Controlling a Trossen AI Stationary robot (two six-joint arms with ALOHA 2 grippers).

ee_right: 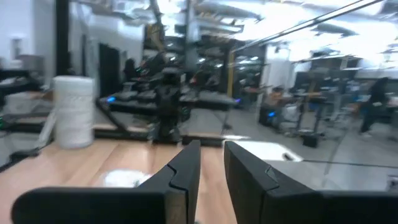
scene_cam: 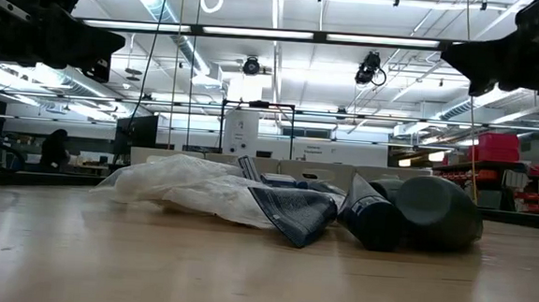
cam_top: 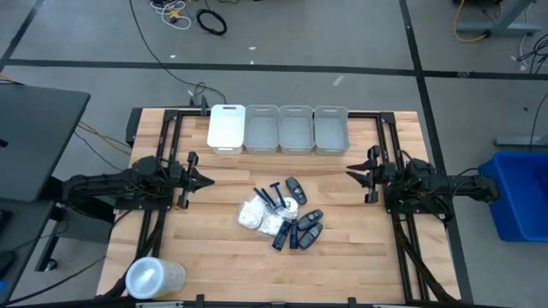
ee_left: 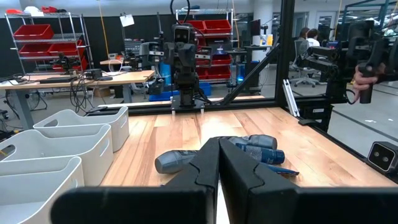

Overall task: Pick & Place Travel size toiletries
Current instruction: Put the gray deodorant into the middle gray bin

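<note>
**Desk:** Wooden counter (cam_top: 214,257), seen from above — what lies on it?

**Robot:** Travel size toiletries (cam_top: 283,216), heaped near the middle: dark blue razors (cam_top: 275,196), white crinkly packets (cam_top: 257,215) and small dark oblong containers (cam_top: 306,227), touching and overlapping. From counter height the packets (scene_cam: 192,186) spread across one side of the heap and a dark container (scene_cam: 439,214) lies on its side at the other.

**Desk:** And your arms?

**Robot:** Both wait above the counter, well apart from the pile and facing each other across it. My left gripper (cam_top: 204,180) is clenched on nothing; its fingers (ee_left: 205,165) meet tip to tip. My right gripper (cam_top: 353,174) holds nothing either, its fingers (ee_right: 186,165) standing a narrow slit apart.

**Desk:** Anything at the back?

**Robot:** Four bins in a row along the far edge: a white bin (cam_top: 227,128) at the left end, then three grey bins (cam_top: 296,129). A large clear round tub (cam_top: 154,277) sits at the near left corner, far from the pile.
</note>
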